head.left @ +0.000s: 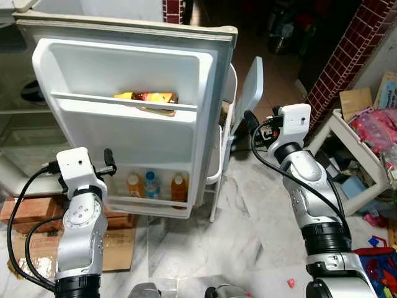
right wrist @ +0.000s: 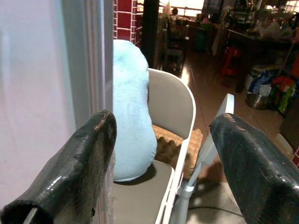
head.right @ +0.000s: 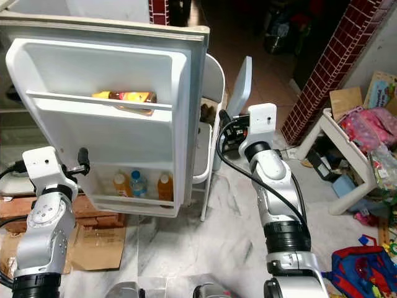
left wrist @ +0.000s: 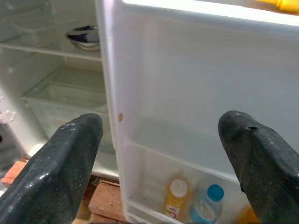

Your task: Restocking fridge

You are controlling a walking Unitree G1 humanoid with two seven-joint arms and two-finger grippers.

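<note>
Fridge door stands open, centre-left of frame. Lower door rack holds three bottles; upper rack holds a yellow-capped bottle. Left gripper and right gripper both spread, empty. Restocking looks partway; nothing in hand.
</note>
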